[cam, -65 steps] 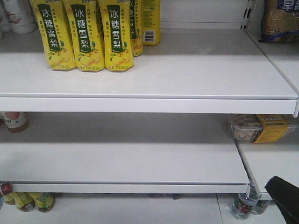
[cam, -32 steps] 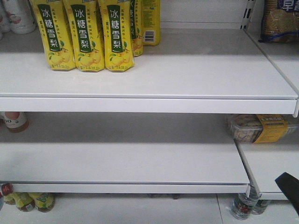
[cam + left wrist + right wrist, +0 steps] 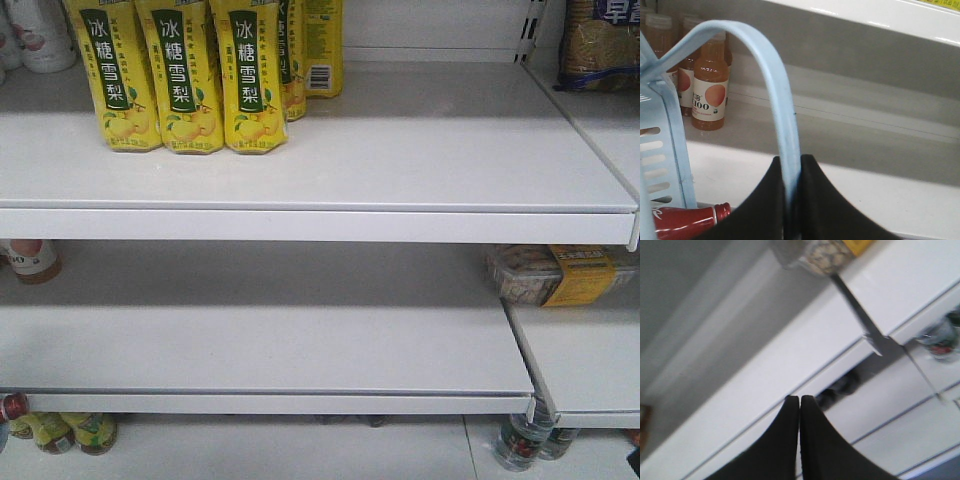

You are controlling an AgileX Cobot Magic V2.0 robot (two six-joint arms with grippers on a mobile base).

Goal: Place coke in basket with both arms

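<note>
My left gripper (image 3: 792,197) is clamped on the light blue handle (image 3: 774,85) of the basket (image 3: 662,150); the strap runs down between the two black fingers, which press against it on either side. Inside the basket, low at the left edge of the left wrist view, I see a red bottle (image 3: 687,218) with a red cap lying on its side, with what looks like white script on its label; I judge this to be the coke, though only its neck end shows. My right gripper (image 3: 799,440) has its fingers pressed together with nothing between them, and its view is blurred, showing white shelf edges (image 3: 805,365) at a slant. In the front view the dark tip of my right gripper is visible at the bottom right corner, with white shelves (image 3: 300,160) carrying yellow drink cartons (image 3: 180,75) and other goods. Peach-coloured juice bottles (image 3: 710,90) stand on a shelf behind the basket. My judgement: the placing appears done, since the bottle lies inside the basket and the right gripper is empty. What remains, if anything, is holding or setting down the basket, and I cannot confirm whether it rests on a surface or hangs from my grip.
</note>
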